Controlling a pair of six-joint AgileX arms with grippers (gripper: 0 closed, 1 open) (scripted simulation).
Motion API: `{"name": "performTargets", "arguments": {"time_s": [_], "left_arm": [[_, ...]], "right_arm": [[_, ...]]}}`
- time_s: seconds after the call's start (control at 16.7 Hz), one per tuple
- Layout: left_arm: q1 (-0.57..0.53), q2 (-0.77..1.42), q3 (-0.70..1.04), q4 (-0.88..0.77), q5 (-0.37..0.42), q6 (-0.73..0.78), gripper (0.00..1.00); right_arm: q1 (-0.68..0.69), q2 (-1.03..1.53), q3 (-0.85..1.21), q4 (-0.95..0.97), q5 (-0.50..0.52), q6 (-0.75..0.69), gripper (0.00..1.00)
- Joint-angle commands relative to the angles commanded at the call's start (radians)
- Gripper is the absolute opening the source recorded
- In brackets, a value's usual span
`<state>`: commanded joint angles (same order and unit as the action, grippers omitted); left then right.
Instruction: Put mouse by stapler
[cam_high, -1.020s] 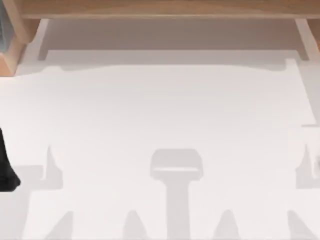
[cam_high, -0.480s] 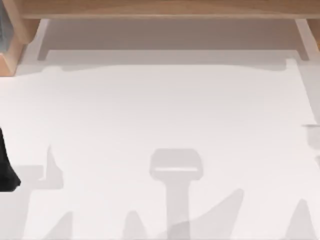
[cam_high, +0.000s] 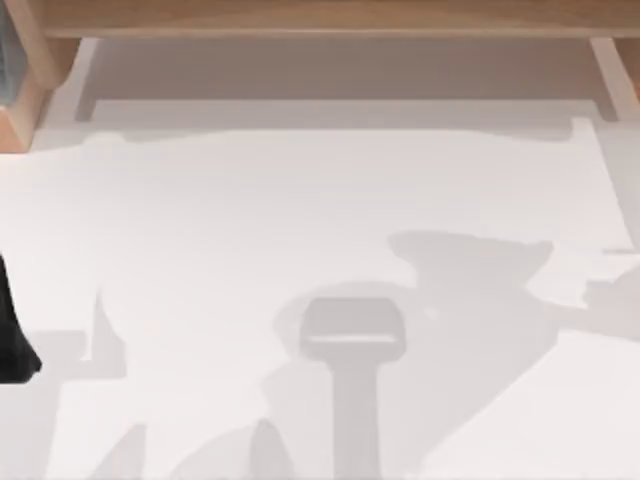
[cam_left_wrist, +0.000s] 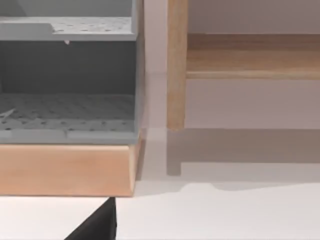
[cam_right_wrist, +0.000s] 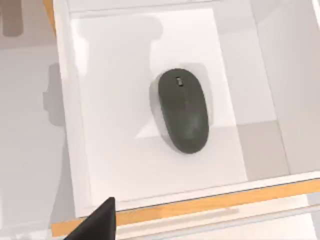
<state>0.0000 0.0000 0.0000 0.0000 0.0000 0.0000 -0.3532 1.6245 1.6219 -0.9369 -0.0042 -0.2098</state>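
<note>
The mouse (cam_right_wrist: 183, 110) is a dark grey oval with a small scroll wheel. It lies flat in a white drawer-like tray (cam_right_wrist: 125, 165) with a light wooden front edge. My right gripper (cam_right_wrist: 97, 222) shows as a black tip just outside that wooden edge, apart from the mouse. My left gripper (cam_left_wrist: 95, 227) shows as a black tip over the white table, in front of a grey shelf unit. The stapler is out of view.
A grey perforated shelf unit (cam_left_wrist: 67, 75) stands on a wooden base (cam_left_wrist: 65, 167), with a wooden post (cam_left_wrist: 176, 65) beside it. A wooden shelf frame (cam_high: 320, 18) runs along the table's far edge. A black shape (cam_high: 12, 335) sits at the left edge. Arm shadows lie on the table (cam_high: 300, 200).
A large shadow has spread over the middle and right of the table in the top view. The black shape at the left edge has not moved.
</note>
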Motion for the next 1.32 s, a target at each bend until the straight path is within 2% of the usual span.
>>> {"name": "performTargets", "arguments": {"time_s": [0.3,0.66,0.9,1.32], "left_arm": [[0.000,0.000,0.000,0.000,0.000,0.000,1.00],[0.000,0.000,0.000,0.000,0.000,0.000,1.00],[0.000,0.000,0.000,0.000,0.000,0.000,1.00],[0.000,0.000,0.000,0.000,0.000,0.000,1.00]], "right_arm": [[-0.024,0.468,0.423,-0.217,-0.009,-0.097,1.00],[-0.029,0.858,0.736,-0.377,-0.024,-0.191,1.00],[-0.024,0.970,0.842,-0.410,-0.033,-0.214,1.00],[-0.023,0.977,0.846,-0.410,-0.033,-0.214,1.00]]}}
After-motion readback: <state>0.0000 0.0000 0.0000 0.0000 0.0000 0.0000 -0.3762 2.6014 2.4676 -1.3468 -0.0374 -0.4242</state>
